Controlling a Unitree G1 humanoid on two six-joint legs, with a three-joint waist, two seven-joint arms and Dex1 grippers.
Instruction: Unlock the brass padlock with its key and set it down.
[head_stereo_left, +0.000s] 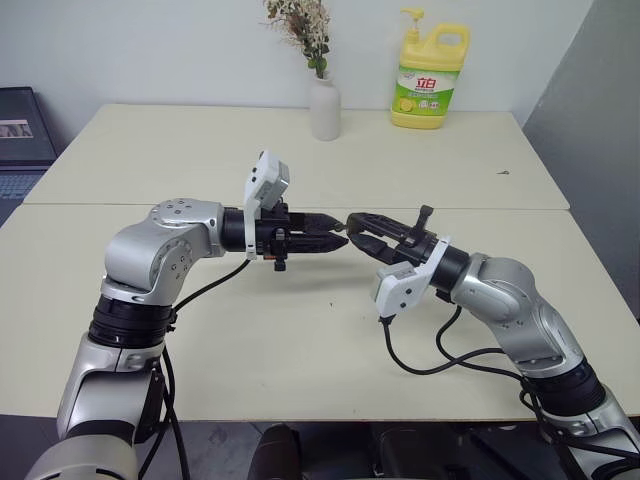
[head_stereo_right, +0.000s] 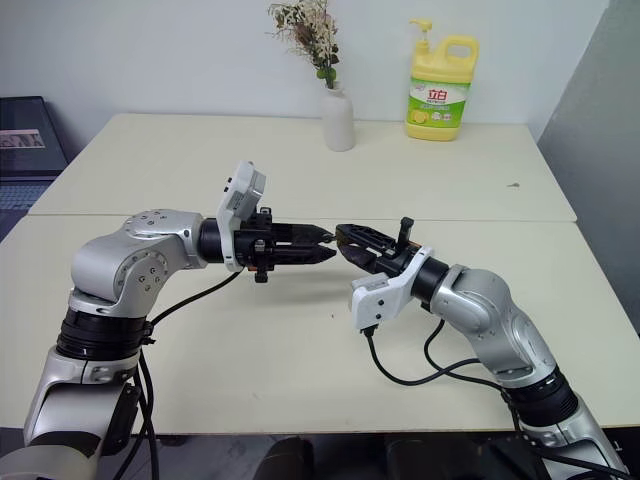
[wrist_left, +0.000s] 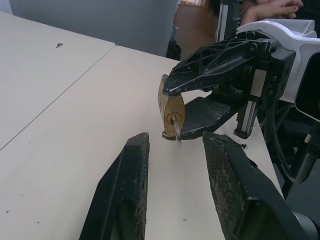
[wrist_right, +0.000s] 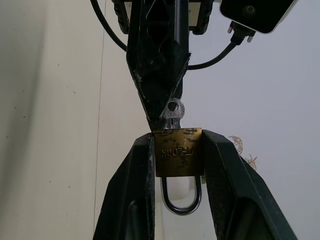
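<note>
**Padlock held in mid-air, key seated in its face**

Arms meet over the middle of the near surface (head_stereo_left: 300, 340), tip to tip, so the work happens in the air where both can reach it. On the left, the left pincer (wrist_left: 172, 145) points across toward its partner with its two black fingers spread, a clear gap between them; they sit just short of the lock and clasp nothing. My reading is that this gap is there to frame the key (wrist_right: 173, 111), whose small silvery bow sticks out of the keyway toward that pincer.

Moving right, the brass padlock (wrist_right: 178, 152) is clamped by its flat sides in the right pincer (wrist_right: 178, 165), well above the surface. That hold keeps the body steady and presents the keyhole outward. The shackle (wrist_right: 181, 200) loops back between the right fingers and looks seated, so I judge the lock not yet open.

Farther back stand a white vase (head_stereo_left: 324, 108) with dried flowers and a yellow detergent bottle (head_stereo_left: 430, 78), well apart from the work.
</note>
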